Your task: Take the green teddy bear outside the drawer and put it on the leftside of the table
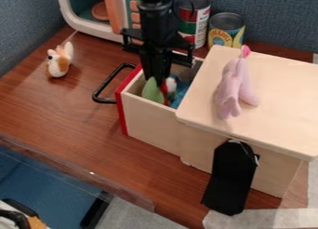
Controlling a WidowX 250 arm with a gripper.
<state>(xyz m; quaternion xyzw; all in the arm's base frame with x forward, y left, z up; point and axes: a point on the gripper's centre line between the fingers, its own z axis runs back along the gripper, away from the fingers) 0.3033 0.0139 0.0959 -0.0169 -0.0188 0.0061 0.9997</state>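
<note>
In the camera view, the black gripper (pixel 160 79) is held down inside the open drawer (pixel 149 123), close to a green soft toy (pixel 151 90), which is taken to be the teddy bear. It is seen within the drawer, near its red front, with a red item (pixel 164 90) and blue fabric (pixel 181 94) packed beside it. Whether the jaws are apart, together or clamped on anything cannot be told.

The grasp is judged to be the step in hand. Because the toys are crowded together, the red item or the blue fabric could be pinched along with the green one, then be dragged out or dropped on the way. If only the toy's upper edge is caught, the soft body could be pulled free during the lift. If too little height is given, the drawer's rim could be struck and the drawer shoved, or the toy could be snagged on the black handle (pixel 103 90). On the left part of the tabletop (pixel 59 104), the orange-and-white toy (pixel 59 60) could be knocked over if the release is made too near it.
</note>
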